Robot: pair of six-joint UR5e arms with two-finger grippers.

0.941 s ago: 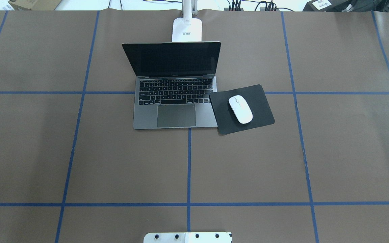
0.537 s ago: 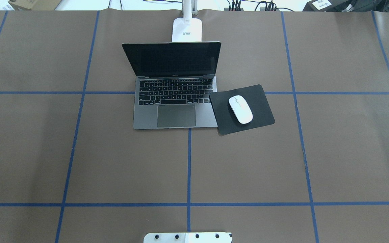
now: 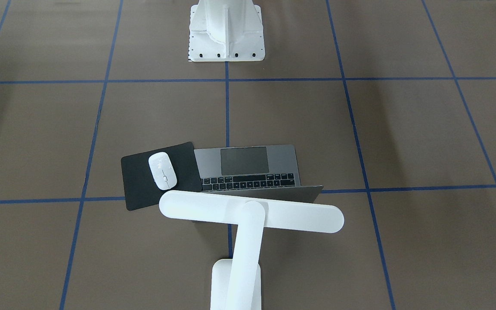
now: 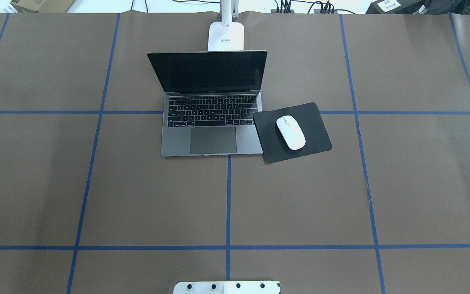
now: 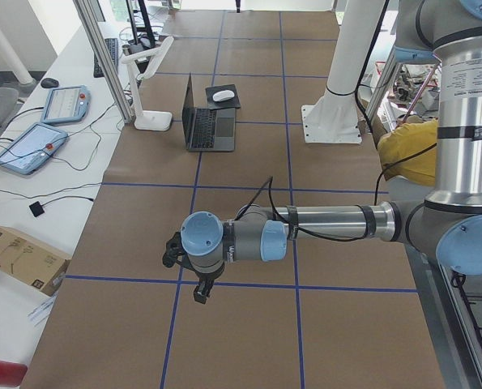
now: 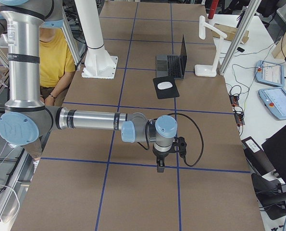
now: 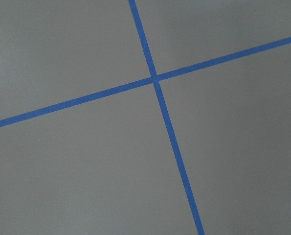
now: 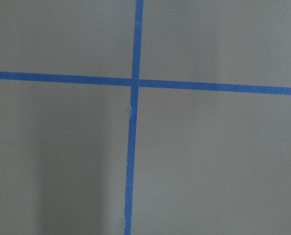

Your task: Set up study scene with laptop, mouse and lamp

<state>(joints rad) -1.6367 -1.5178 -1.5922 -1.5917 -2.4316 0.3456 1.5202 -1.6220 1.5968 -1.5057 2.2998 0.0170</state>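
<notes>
the brown desk (image 4: 300, 204) is gridded with blue tape. the open laptop (image 4: 212, 126) sits at its far middle, screen dark, keyboard facing the robot. the white lamp (image 3: 248, 213) stands just behind the lid, light bar running roughly along it. a black mouse mat (image 4: 318, 122) lies tilted against the laptop's right edge, the white mouse (image 4: 290, 132) resting on it. the left tool (image 5: 200, 290) and right tool (image 6: 159, 164) hang over bare desk, well apart from these; wide or narrow, i cannot tell.

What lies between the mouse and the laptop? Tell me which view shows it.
Only a strip of the black mat the mouse rests on; its edge overlaps the laptop. The overhead view shows it.
</notes>
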